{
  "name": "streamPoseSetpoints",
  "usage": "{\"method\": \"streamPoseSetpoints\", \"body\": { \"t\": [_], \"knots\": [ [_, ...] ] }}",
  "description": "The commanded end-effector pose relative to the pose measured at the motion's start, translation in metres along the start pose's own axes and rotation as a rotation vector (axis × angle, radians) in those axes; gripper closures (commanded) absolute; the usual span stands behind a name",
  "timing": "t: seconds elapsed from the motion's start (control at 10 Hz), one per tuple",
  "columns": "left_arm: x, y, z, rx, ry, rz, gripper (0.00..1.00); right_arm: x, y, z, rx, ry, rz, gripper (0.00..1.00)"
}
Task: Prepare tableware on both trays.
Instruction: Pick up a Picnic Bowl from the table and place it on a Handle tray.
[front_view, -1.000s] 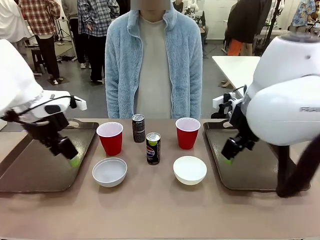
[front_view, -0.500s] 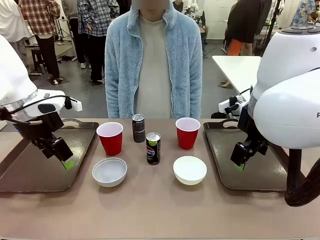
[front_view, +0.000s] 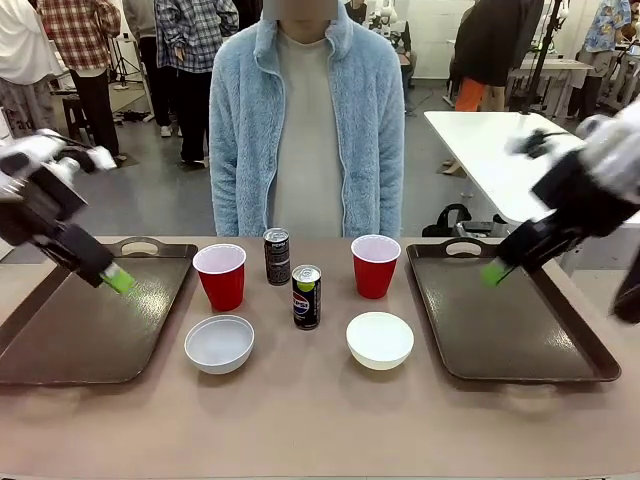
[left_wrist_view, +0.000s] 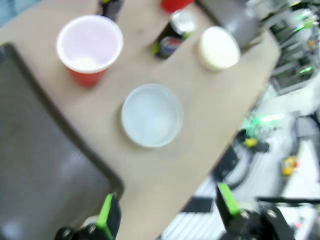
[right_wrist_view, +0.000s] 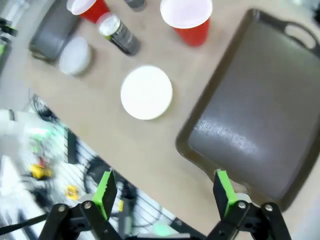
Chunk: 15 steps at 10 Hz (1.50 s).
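Two red cups (front_view: 220, 276) (front_view: 375, 265) and two white bowls (front_view: 219, 343) (front_view: 380, 340) stand on the table between two brown trays (front_view: 80, 330) (front_view: 500, 330), which hold nothing. My left gripper (front_view: 115, 278) hangs open and empty above the left tray's far part. My right gripper (front_view: 495, 270) hangs open and empty above the right tray's far part. In the left wrist view, the left gripper (left_wrist_view: 167, 210) looks down on a cup (left_wrist_view: 90, 47), a bowl (left_wrist_view: 151, 121) and the tray (left_wrist_view: 35, 165). Seen from the right wrist, the right gripper (right_wrist_view: 164, 192) is over a cup (right_wrist_view: 186, 17), a bowl (right_wrist_view: 146, 92) and the tray (right_wrist_view: 260, 110).
Two dark drink cans (front_view: 277, 256) (front_view: 306, 296) stand upright between the cups. A person in a light blue fleece (front_view: 307, 120) stands at the table's far edge, hands out of sight. A white table (front_view: 490, 150) stands behind on the right.
Both arms have risen and swung outward from low over their trays. The grippers stayed open and empty. The tableware has not moved.
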<state>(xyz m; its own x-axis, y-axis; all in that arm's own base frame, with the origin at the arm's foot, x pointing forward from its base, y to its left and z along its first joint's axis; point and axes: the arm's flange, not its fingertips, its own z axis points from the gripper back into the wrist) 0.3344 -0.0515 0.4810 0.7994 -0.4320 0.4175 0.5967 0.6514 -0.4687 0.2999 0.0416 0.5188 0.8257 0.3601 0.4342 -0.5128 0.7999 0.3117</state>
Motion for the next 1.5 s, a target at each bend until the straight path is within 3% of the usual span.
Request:
{"method": "streamPoseSetpoints", "body": {
  "t": [0.0,0.1,0.5,1.0,1.1,1.4],
  "knots": [
    [-0.01,0.047,0.022,-0.269,-0.123,0.087,0.0,-0.063,-0.057,0.002,0.268,-0.14,-0.169,0.0],
    [-0.017,0.075,0.026,-0.334,-0.156,0.129,0.0,-0.073,-0.082,-0.002,0.318,-0.158,-0.236,0.0],
    [-0.053,0.142,0.033,-0.345,-0.165,0.286,0.0,-0.096,-0.13,-0.03,0.408,-0.1,-0.402,0.0],
    [-0.089,0.164,0.043,-0.269,-0.186,0.398,0.0,-0.119,-0.148,-0.029,0.379,-0.088,-0.504,0.0],
    [-0.085,0.156,0.042,-0.244,-0.17,0.346,0.0,-0.099,-0.165,-0.024,0.397,-0.081,-0.491,0.0],
    [-0.089,0.168,0.046,-0.288,-0.185,0.394,0.0,-0.099,-0.165,-0.024,0.397,-0.081,-0.491,0.0]
  ]
}}
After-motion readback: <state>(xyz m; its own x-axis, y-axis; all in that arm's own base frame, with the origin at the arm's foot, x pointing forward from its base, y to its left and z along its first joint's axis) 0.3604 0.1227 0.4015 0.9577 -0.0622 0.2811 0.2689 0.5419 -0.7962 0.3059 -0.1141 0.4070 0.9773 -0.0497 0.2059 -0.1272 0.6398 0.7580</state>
